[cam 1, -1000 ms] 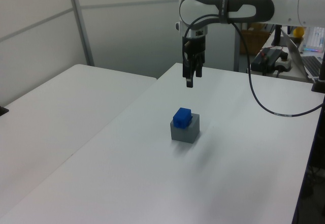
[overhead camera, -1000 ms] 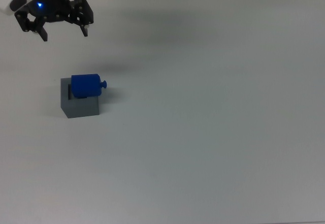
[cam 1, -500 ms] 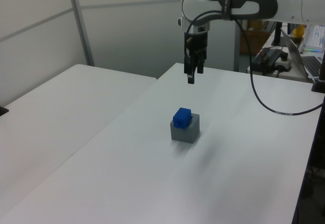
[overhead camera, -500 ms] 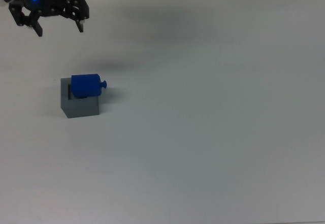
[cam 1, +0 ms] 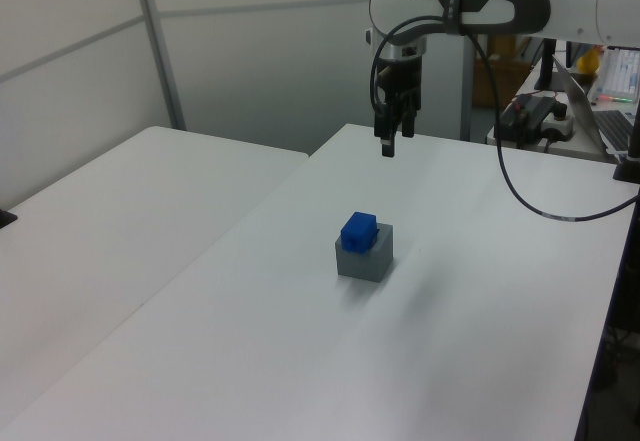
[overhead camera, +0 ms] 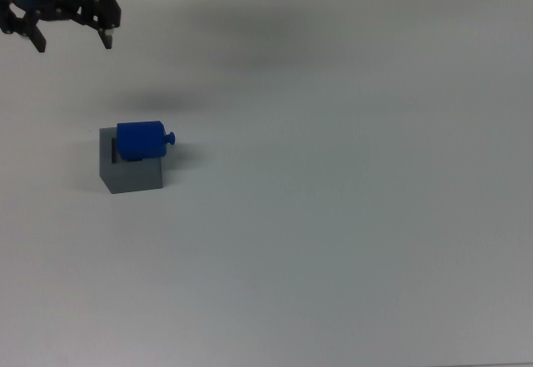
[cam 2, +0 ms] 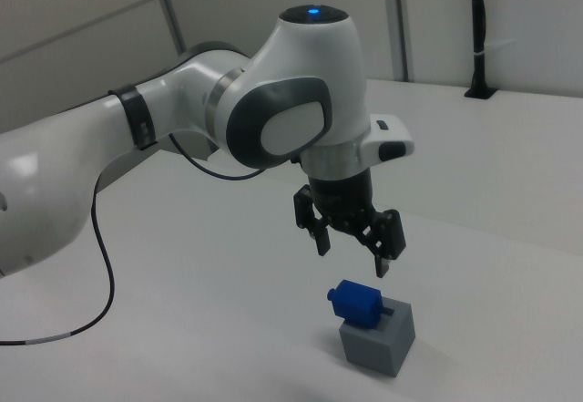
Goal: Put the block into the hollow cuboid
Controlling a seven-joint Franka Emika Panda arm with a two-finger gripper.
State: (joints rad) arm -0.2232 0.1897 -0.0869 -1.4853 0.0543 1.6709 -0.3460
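Block (overhead camera: 138,139) sat tilted in the hollow cuboid (overhead camera: 131,170) recess, knob sticking out — gripper (overhead camera: 70,36) hung well above, fingers spread, empty. White table (overhead camera: 350,200), grey panelled walls.

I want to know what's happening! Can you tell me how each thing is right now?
block: lying on its side on top of the hollow cuboid, knob sticking out sideways, not down inside.
hollow cuboid: standing on the table.
gripper: open, empty, up in the air away from the block.
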